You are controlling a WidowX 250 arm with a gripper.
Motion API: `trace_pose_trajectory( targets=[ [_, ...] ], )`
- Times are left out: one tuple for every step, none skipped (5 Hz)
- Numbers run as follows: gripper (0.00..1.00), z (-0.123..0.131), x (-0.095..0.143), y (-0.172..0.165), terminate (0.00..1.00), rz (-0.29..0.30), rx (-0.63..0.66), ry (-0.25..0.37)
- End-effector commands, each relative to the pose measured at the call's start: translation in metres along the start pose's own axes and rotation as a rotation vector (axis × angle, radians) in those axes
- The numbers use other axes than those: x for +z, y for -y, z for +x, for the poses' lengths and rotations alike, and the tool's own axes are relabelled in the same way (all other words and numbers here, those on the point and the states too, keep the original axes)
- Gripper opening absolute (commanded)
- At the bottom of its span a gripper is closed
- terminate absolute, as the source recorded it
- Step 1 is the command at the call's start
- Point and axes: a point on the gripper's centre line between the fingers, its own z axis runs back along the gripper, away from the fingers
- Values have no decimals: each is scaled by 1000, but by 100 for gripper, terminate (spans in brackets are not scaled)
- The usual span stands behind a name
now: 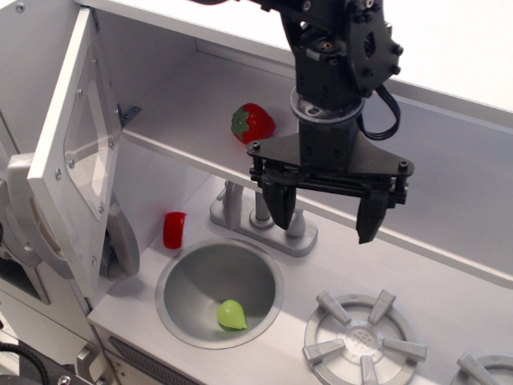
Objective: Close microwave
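- White plastic is pretty much all we're looking at: a toy kitchen with a hinged white microwave door with a clear window (80, 152) swinging wide open on the far left, its inner face turned toward us.
- We're seeing the microwave sitting at the left edge of the set, its door standing out at an angle from the white shelf wall (184, 104) behind it.
- We're spotting the black robot gripper (325, 216) hanging over the middle of the counter, well apart from that door.
- Its jaws are spread wide and holding nothing, with the two black fingers (282, 207) pointing down in front of the grey toy faucet (260, 216).
- A red plastic strawberry with a green top (252, 122) is lying on the shelf, up and left of the gripper.
- A small red cylinder-ish piece (175, 230) is standing on the counter near the door's lower edge, just beside the round grey sink bowl (192, 281).
- A light green pear-shaped toy (232, 314) is resting inside that sink.
- We're also catching a grey spoked burner (365, 343) on the right of the sink.
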Motion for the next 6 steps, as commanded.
trace_pose_trajectory(
  targets=[
    [100, 0, 0, 0, 0, 0, 0, 0],
    [100, 14, 40, -28, 0, -56, 39, -30],
    [100, 17, 71, -48, 0, -93, 47, -13],
    [100, 16, 93, -74, 0, -101, 49, -2],
    [100, 14, 109, -105, 0, -111, 49, 29],
    [100, 11, 118, -130, 0, -70, 69, 55]
  ],
)
